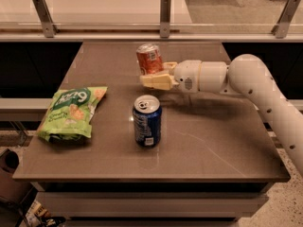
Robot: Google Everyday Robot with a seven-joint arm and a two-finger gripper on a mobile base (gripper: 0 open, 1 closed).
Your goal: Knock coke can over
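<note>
Red-orange coke can [149, 59] leans, cream gripper [151, 79] touching its base.

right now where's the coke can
In the camera view the coke can is at the far middle of the table, between the fingers of the pincer that reaches in from the right, and beyond the blue can.
</note>
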